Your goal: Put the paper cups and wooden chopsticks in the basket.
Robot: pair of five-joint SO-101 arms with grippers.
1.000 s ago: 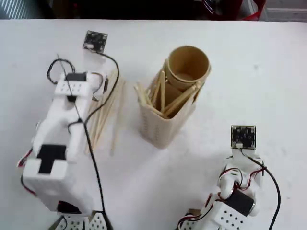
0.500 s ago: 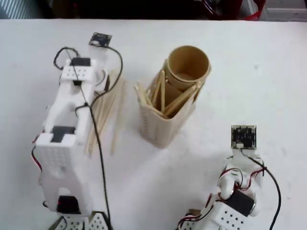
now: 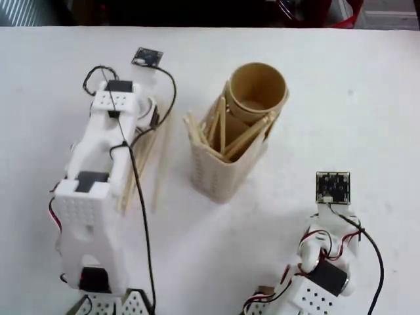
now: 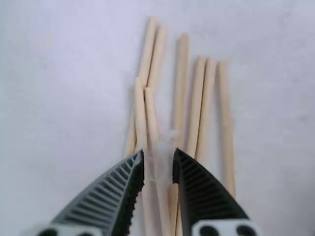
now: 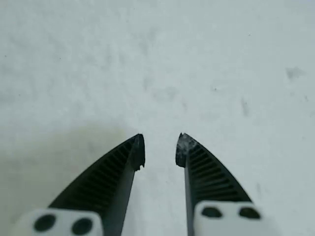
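White table [image 3: 367,98] lies under everything. The left arm [image 3: 92,197] stretches over the far left side. A tall basket [image 3: 220,174] stands in the middle, with stacked paper cups [image 3: 256,92] and some sticks [image 3: 246,134] already inside. The right arm [image 3: 325,256] sits near the front, well apart from the basket. Loose wooden chopsticks [image 4: 202,108] lie flat on the table just beside the basket. The left gripper [image 4: 157,164] is right over them, its jaws a little apart with two chopsticks between. The right gripper [image 5: 160,147] has a small gap too and holds nothing.
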